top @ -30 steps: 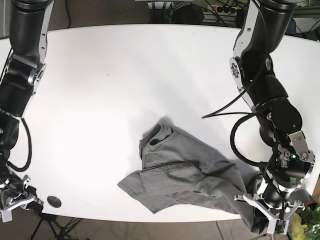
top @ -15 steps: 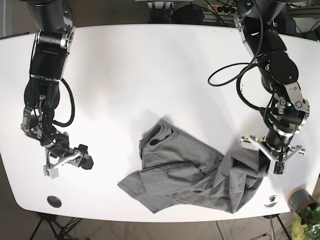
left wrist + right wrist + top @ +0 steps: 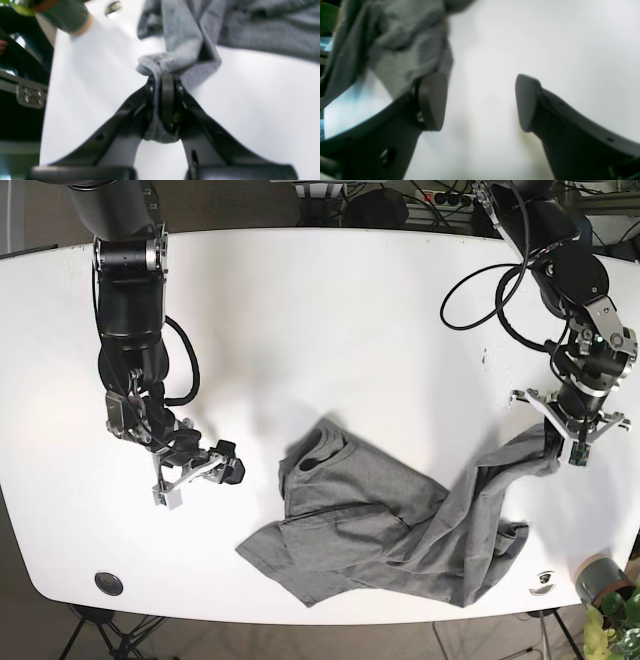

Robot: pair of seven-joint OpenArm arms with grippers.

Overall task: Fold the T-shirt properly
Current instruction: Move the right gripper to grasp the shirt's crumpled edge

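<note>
Two arms show on my base feed, one at each side of the white table. My left gripper sits at the right edge of the scene, pinching a bunched corner of the grey T-shirt; on the left wrist feed I see its fingers pressed together with cloth squeezed between them and a little fabric poking out behind. From that pinch the shirt runs as a stretched strip down and left to the crumpled main body, which lies on the near middle of the table with its collar toward the far side. My right gripper is at the left of the shirt, apart from it and low over the table. On the right wrist feed its fingers are spread wide with bare table between them, and grey cloth shows just past the left one.
</note>
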